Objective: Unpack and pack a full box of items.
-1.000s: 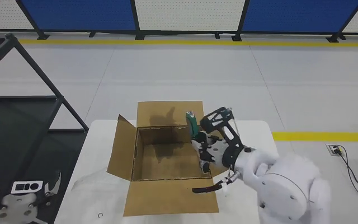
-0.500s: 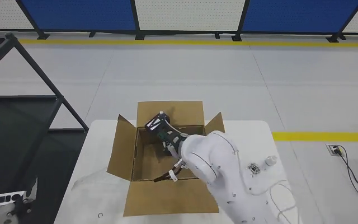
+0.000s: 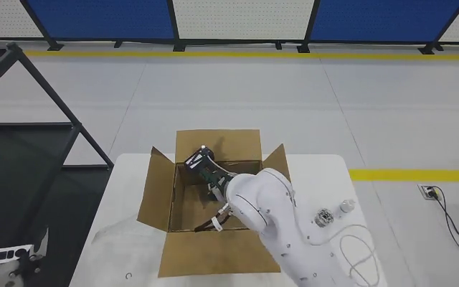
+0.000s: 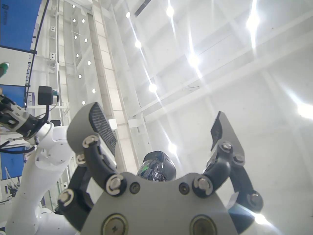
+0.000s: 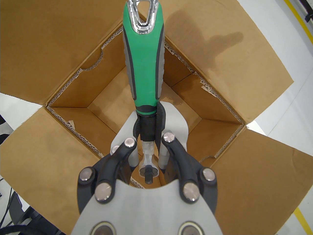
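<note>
An open cardboard box (image 3: 215,252) sits on the white table, all its flaps folded outward. My right gripper (image 3: 206,171) hangs over the far part of the box's opening. It is shut on a tool with a green and grey handle (image 5: 144,57), gripping the black collar at the handle's base (image 5: 148,125). The handle points up away from the box (image 5: 220,50), whose brown floor looks bare where it shows. My left gripper (image 4: 161,123) faces up toward the ceiling lights, open with nothing between its ribbed pads.
Two small items (image 3: 324,215) (image 3: 347,206) lie on the white table (image 3: 122,237) to the right of the box. A black metal frame (image 3: 50,93) stands at the left. The box's flaps spread out on every side.
My right arm has swung from the box's right flap leftward to over the box's far side, carrying the green-handled tool. In the last half second it shifted only slightly.
</note>
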You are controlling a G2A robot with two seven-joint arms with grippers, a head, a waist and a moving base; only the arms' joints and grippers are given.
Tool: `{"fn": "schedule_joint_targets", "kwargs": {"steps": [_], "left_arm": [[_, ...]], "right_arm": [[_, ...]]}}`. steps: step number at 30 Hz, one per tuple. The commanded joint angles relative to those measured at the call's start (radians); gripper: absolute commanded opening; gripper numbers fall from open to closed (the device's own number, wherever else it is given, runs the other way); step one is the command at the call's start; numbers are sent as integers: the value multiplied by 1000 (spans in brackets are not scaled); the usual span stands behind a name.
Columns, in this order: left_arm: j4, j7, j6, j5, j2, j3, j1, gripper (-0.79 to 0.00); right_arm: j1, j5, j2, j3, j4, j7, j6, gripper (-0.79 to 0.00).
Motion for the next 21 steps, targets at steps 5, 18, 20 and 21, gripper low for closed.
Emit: {"fn": "schedule_joint_targets", "kwargs": {"steps": [5,18,20,21], "left_arm": [[0,0,0,0,0,0,0,0],[0,0,0,0,0,0,0,0],[0,0,0,0,0,0,0,0],[0,0,0,0,0,0,0,0]], "right_arm": [[15,23,-10,-25,119,-39,-15,-785],[295,154,-112,-164,774,-166,-50,-785],[316,163,-126,-179,844,-178,-57,-785],[325,163,-133,-187,880,-177,-58,-785]]}}
